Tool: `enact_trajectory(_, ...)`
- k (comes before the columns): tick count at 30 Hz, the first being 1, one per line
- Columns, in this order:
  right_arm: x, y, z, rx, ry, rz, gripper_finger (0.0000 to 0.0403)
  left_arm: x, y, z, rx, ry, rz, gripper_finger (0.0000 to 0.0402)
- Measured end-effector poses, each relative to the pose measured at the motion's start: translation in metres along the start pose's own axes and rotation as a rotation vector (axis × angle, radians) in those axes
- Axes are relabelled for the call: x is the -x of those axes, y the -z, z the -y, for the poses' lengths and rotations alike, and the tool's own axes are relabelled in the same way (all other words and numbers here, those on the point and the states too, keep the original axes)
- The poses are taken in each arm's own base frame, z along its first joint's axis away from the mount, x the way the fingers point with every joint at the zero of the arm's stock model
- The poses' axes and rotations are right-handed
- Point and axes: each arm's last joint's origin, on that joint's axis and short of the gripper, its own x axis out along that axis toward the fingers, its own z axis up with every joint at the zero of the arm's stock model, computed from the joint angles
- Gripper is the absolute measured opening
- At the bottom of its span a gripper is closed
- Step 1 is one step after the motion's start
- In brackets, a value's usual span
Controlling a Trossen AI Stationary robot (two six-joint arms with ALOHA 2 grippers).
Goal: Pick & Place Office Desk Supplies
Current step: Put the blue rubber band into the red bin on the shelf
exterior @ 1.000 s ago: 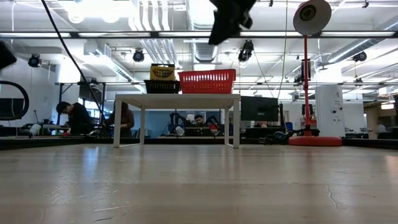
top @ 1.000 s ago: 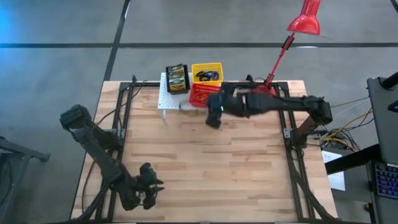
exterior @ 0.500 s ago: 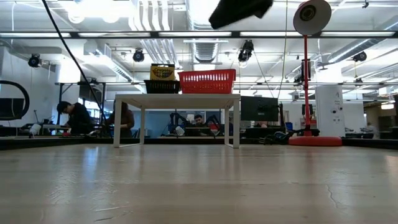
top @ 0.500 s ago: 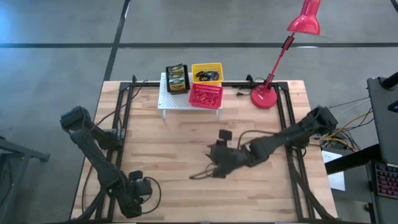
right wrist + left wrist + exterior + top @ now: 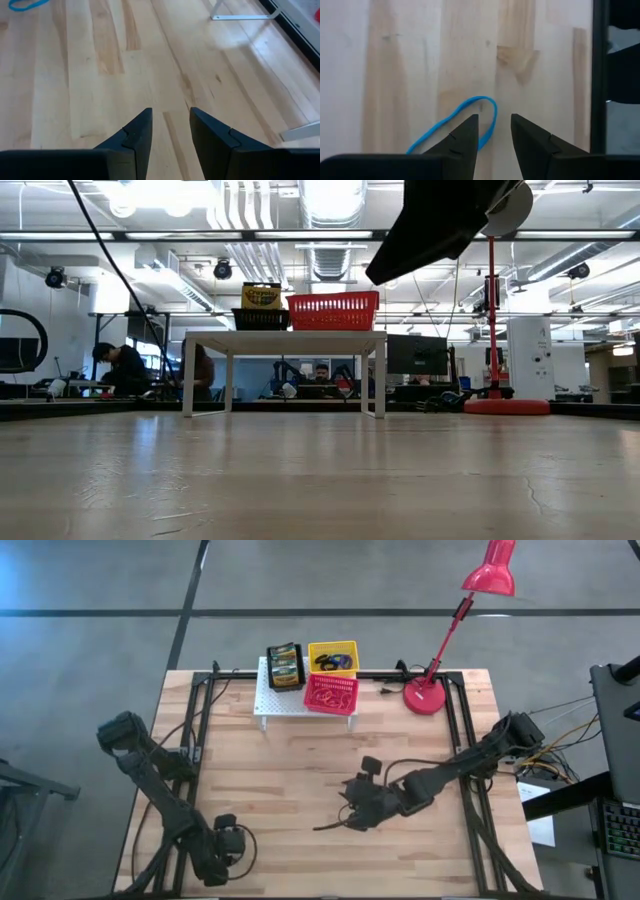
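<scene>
The left pincer [image 5: 491, 132] hangs low by the surface's [image 5: 300, 770] near-left corner, fingers parted with a narrow gap and gripping nothing, one finger's tip over a blue elastic loop [image 5: 465, 120] lying flat on the wood. The right pincer [image 5: 167, 125] hovers over the bare middle of the surface, slightly open and empty, with the same loop far off in its wrist view. At the far edge a white rack [image 5: 275, 700] carries crayon boxes [image 5: 284, 665] in a black basket, a yellow basket [image 5: 333, 657] and a red basket [image 5: 330, 693], beside a red lamp [image 5: 440, 650]; people sit in the room behind.
</scene>
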Motion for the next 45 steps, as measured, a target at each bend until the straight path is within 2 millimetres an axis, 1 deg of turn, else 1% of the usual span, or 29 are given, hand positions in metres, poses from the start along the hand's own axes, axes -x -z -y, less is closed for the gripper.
enact_trajectory(3, 0.000, 0.000, 0.000, 0.000, 0.000, 0.000, 0.0126, -0.006, 0.001, 0.000, -0.001, 0.041, 0.023, 0.0120)
enact_trajectory(5, 0.000, 0.000, 0.001, 0.002, 0.005, 0.000, 0.0128, -0.010, 0.002, 0.000, -0.024, 0.037, 0.014, 0.0119)
enact_trajectory(11, 0.001, -0.001, 0.001, 0.010, 0.005, 0.000, 0.0123, -0.024, 0.002, 0.003, -0.034, -0.035, -0.024, 0.0114)
enact_trajectory(13, 0.004, 0.001, 0.001, 0.015, 0.002, -0.002, 0.0123, -0.023, 0.000, 0.005, -0.020, -0.065, -0.041, 0.0096)
enact_trajectory(14, 0.006, 0.002, 0.000, 0.019, -0.003, -0.003, 0.0124, -0.021, -0.003, 0.006, -0.014, -0.074, -0.049, 0.0079)
enact_trajectory(16, 0.012, 0.003, -0.003, 0.031, -0.015, -0.001, 0.0125, -0.016, -0.009, 0.007, -0.016, -0.092, -0.069, 0.0031)
enact_trajectory(17, 0.015, 0.004, -0.004, 0.039, -0.024, 0.001, 0.0125, -0.013, -0.012, 0.008, -0.019, -0.096, -0.071, 0.0016)
enact_trajectory(20, 0.025, 0.012, -0.010, 0.064, -0.052, 0.004, 0.0122, 0.000, -0.038, 0.018, -0.013, -0.034, -0.013, 0.0007)
enact_trajectory(21, 0.027, 0.016, -0.012, 0.073, -0.060, 0.001, 0.0121, 0.005, -0.048, 0.019, -0.018, -0.022, 0.009, 0.0005)
enact_trajectory(24, 0.031, 0.035, -0.017, 0.092, -0.073, -0.023, 0.0118, 0.018, -0.085, 0.014, -0.053, -0.004, 0.086, 0.0003)
enact_trajectory(26, 0.032, 0.050, -0.019, 0.087, -0.075, -0.048, 0.0119, 0.031, -0.116, 0.007, -0.087, 0.007, 0.163, 0.0003)
enact_trajectory(29, 0.032, 0.072, -0.019, 0.040, -0.069, -0.085, 0.0120, 0.048, -0.161, -0.014, -0.174, -0.015, 0.255, 0.0002)
enact_trajectory(32, 0.031, 0.091, -0.017, -0.021, -0.047, -0.111, 0.0119, 0.070, -0.205, -0.045, -0.259, -0.073, 0.359, 0.0002)
enact_trajectory(35, 0.032, 0.104, -0.014, -0.076, 0.012, -0.082, 0.0115, 0.097, -0.244, -0.085, -0.293, -0.166, 0.480, 0.0001)
enact_trajectory(37, 0.031, 0.109, -0.011, -0.090, 0.056, -0.051, 0.0112, 0.116, -0.264, -0.116, -0.272, -0.237, 0.554, 0.0001)
enact_trajectory(40, 0.031, 0.110, -0.007, -0.085, 0.127, 0.013, 0.0108, 0.144, -0.284, -0.165, -0.208, -0.334, 0.664, 0.0001)
enact_trajectory(43, 0.030, 0.108, -0.003, -0.035, 0.204, 0.080, 0.0107, 0.163, -0.291, -0.209, -0.169, -0.351, 0.742, 0.0002)
enact_trajectory(45, 0.029, 0.105, -0.001, 0.018, 0.251, 0.111, 0.0107, 0.171, -0.291, -0.233, -0.141, -0.340, 0.772, 0.0005)
